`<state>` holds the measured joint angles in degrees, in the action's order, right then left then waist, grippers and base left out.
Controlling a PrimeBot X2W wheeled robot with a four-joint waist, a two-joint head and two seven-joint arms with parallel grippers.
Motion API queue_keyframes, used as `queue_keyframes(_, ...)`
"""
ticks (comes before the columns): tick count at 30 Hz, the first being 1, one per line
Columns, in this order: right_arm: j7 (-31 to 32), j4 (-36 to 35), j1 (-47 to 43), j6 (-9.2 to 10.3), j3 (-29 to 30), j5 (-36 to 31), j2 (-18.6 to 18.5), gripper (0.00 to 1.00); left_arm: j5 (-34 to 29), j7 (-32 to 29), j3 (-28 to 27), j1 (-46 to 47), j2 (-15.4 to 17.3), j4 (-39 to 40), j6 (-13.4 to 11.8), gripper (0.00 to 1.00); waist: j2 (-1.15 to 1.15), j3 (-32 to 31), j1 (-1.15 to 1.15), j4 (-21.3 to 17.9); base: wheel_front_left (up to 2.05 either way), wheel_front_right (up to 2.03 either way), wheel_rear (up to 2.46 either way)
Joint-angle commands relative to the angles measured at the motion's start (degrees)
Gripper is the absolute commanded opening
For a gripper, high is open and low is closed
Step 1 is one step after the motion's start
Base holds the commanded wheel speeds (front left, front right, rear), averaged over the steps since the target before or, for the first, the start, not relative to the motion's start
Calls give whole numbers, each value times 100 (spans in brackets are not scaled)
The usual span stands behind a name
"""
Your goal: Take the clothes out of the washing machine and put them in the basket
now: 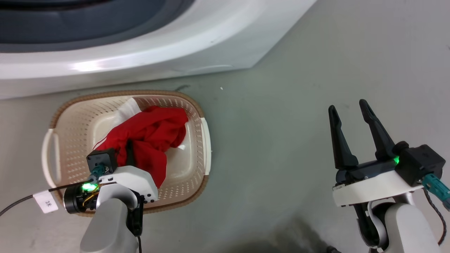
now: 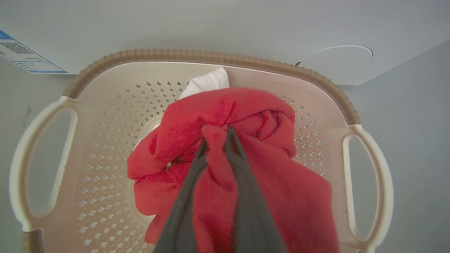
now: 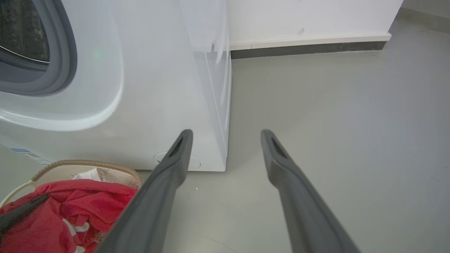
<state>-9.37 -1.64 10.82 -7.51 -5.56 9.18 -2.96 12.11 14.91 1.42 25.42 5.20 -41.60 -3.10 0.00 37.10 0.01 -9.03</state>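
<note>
Clothes (image 1: 147, 135): red heap inside basket (image 1: 70, 130), small white piece poking out at far side, toward washing machine (image 1: 140, 52). Basket on floor (image 1: 299, 123), just in front of machine's white front. Left pincer (image 2: 216, 137) clenched on red fold atop heap, fabric pinched between both fingers. Right pincer (image 1: 348, 104) released, fingers spread wide, held over floor well to right of basket. Grey rubber ring (image 3: 66, 52) seen at upper left of right wrist view.
</note>
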Motion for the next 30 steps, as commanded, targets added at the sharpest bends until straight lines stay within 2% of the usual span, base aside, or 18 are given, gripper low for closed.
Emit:
queue_keyframes(1,-55,33,145,4,-48,63,16,100,-35,42,-56,176,62,-156,-36,0,0,443,-1,-332,0,0,0)
queue_keyframes(13,-344,351,504,4,-372,301,16,100,-112,30,-309,1031,429,-1553,-126,0,0,974,-1,-750,0,0,0)
queue_keyframes(17,-415,494,558,4,-437,357,15,100,-6,30,-402,1206,395,-1966,-122,0,0,965,-1,-784,0,0,0)
queue_keyframes(18,-430,522,570,4,-454,366,16,100,5,30,-405,1243,378,-2046,-138,9,0,938,-1,-788,0,0,0)
queue_keyframes(20,-444,592,584,5,-464,385,14,100,24,30,-424,1290,364,-2170,-153,53,0,866,-1,-786,0,0,0)
queue_keyframes(21,-459,634,584,5,-462,394,14,100,31,30,-433,1284,347,-2229,-154,94,0,805,-1,-778,0,0,0)
queue_keyframes(22,-459,634,584,5,-462,394,14,100,31,30,-433,1284,347,-2229,-154,94,0,805,-1,-778,0,0,0)
queue_keyframes(23,-469,661,585,5,-455,385,14,100,72,30,-455,1267,322,-2269,-148,100,0,745,-1,-766,0,0,0)
queue_keyframes(28,-505,790,455,4,-377,348,13,100,211,30,-560,985,172,-2389,-8,100,0,252,-1,-654,0,0,0)
queue_keyframes(30,-512,839,354,4,-306,300,12,100,306,30,-623,842,86,-2394,121,100,0,-40,-1,-569,0,0,0)
